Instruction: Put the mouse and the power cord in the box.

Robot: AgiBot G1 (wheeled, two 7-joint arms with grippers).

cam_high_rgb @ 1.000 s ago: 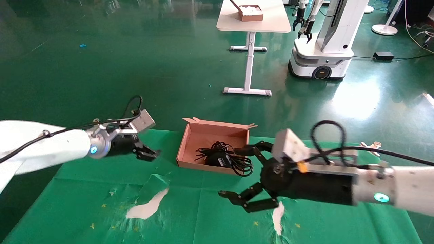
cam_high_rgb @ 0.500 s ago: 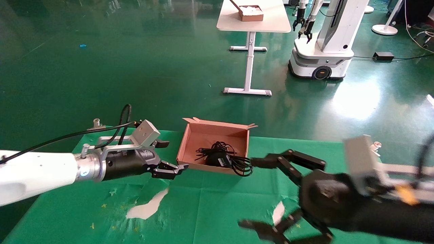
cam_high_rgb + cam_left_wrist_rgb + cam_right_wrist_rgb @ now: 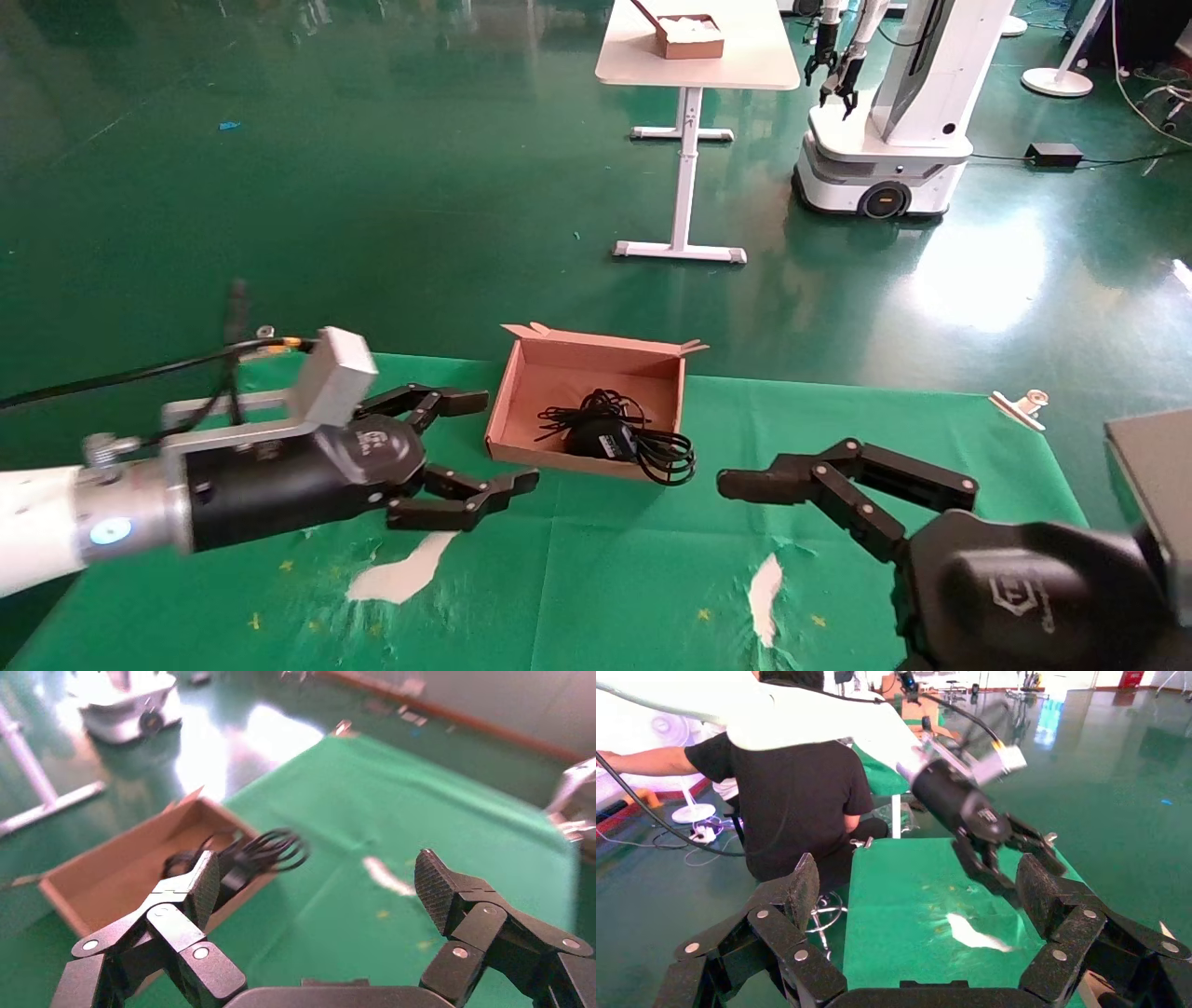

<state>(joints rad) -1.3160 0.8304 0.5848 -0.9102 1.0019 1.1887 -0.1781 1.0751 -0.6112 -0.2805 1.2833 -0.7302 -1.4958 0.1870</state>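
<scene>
One cardboard box (image 3: 521,396) sits at the far edge of the green-covered table (image 3: 596,578), and inside it lie one mouse (image 3: 596,435) and one power cord (image 3: 663,454), its glossy loops draped over the box's near rim. Two grippers hover above the cloth: the left gripper (image 3: 498,443) just beside the box's left wall, fingers spread wide and empty; the right gripper (image 3: 745,559) near the near-right corner, also wide and empty. The left wrist view shows cord loops (image 3: 270,850) spilling over the rim. The right wrist view alone shows a person in black (image 3: 793,790) seated beyond the table.
</scene>
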